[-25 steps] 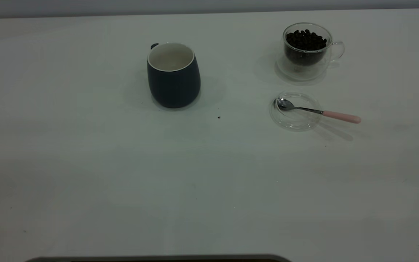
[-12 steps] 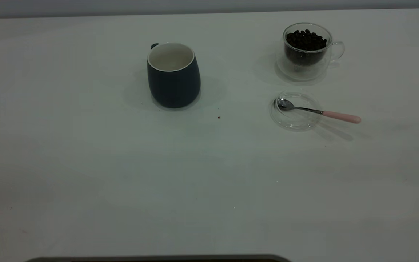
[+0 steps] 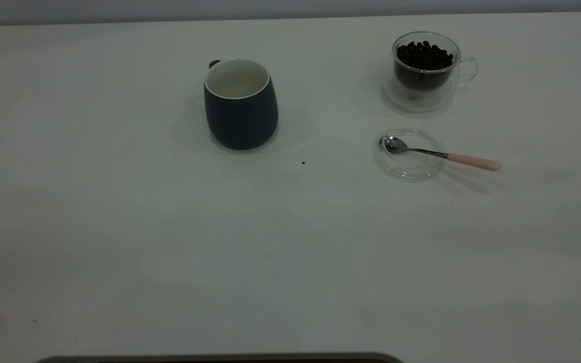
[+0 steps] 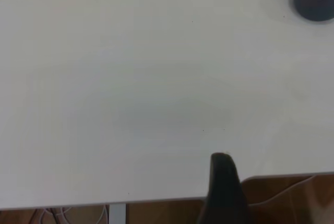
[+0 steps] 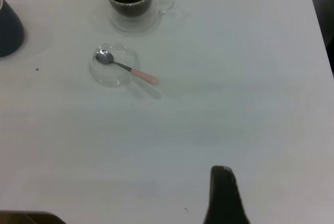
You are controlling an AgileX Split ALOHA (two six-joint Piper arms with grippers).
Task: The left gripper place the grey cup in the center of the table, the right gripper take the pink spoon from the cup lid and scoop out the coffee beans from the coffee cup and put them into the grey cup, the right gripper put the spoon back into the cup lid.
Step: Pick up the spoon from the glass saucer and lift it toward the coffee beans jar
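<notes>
Table set, both arms out of exterior view
Grey cup (image 3: 240, 105) standing upper centre; pink spoon (image 3: 442, 155) lying across cup lid (image 3: 409, 154) upper right; jaw states cannot be told

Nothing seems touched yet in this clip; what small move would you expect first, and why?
Probably the left tool should travel toward the grey cup. The cup stands upright and empty at the far side of the table, the pink spoon lies with its bowl in the cup lid, and the coffee cup is full of beans, so no step has begun.
</notes>
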